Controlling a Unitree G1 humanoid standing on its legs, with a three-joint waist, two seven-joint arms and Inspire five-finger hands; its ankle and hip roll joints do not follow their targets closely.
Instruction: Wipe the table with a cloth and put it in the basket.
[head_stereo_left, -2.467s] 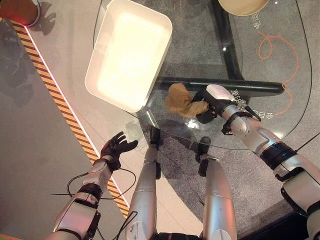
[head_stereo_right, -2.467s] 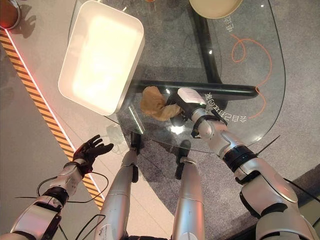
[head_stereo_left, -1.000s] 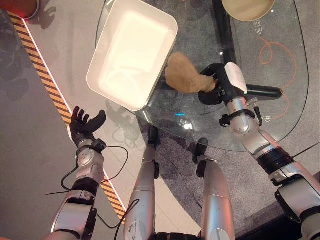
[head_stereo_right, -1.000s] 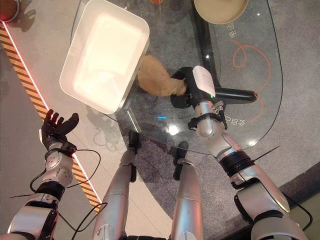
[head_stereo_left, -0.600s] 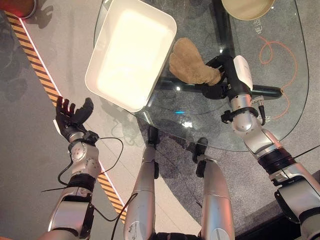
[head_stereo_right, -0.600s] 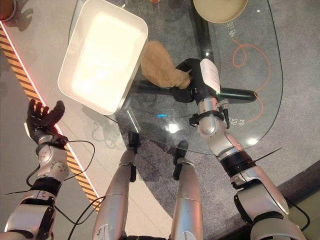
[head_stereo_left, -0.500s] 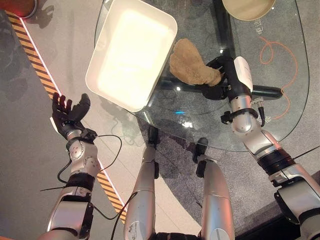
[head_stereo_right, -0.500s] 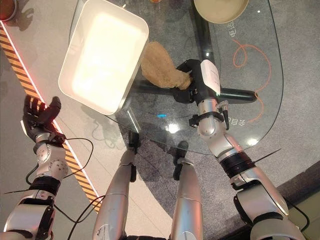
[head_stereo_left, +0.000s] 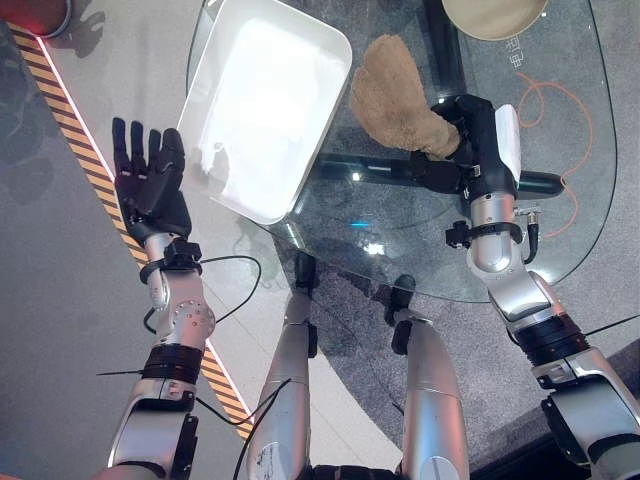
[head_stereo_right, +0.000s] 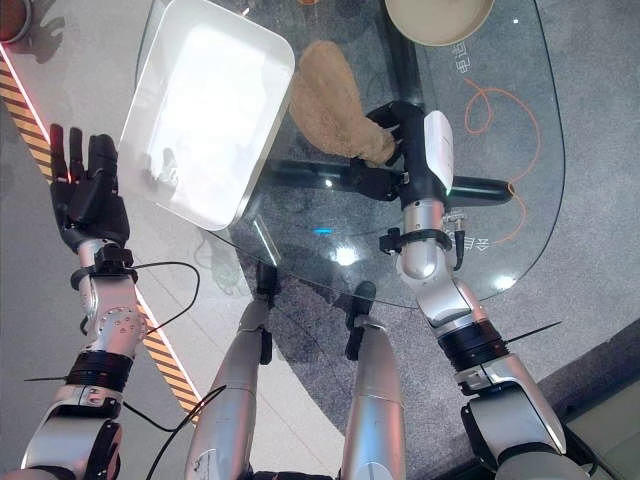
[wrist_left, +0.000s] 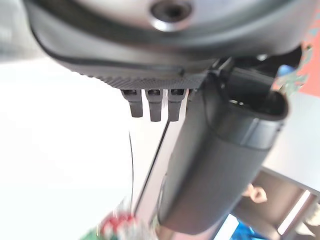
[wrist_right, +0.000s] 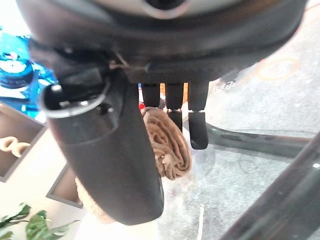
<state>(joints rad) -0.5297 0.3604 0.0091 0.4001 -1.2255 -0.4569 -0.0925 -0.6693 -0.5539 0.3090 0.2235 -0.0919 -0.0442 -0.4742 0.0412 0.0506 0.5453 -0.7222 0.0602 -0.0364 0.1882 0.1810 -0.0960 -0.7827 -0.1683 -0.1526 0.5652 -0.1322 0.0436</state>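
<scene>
While your right hand (head_stereo_left: 470, 140) stays pinched on one end of the tan cloth (head_stereo_left: 392, 95), the cloth hangs over the glass table (head_stereo_left: 560, 250), just beside the white basket (head_stereo_left: 262, 105) and not in it. You can see nothing lying inside the basket. A round beige bowl (head_stereo_right: 440, 20) sits at the table's far edge. Your left hand (head_stereo_left: 148, 180) is raised off the table's left side, fingers straight and holding nothing.

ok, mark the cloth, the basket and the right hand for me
cloth (head_stereo_left: 392, 92), left eye view, middle of the brown bundle
basket (head_stereo_left: 335, 105), left eye view, its white side wall
right hand (head_stereo_right: 392, 150), right eye view, dark palm, fingers curled on the cloth
</scene>
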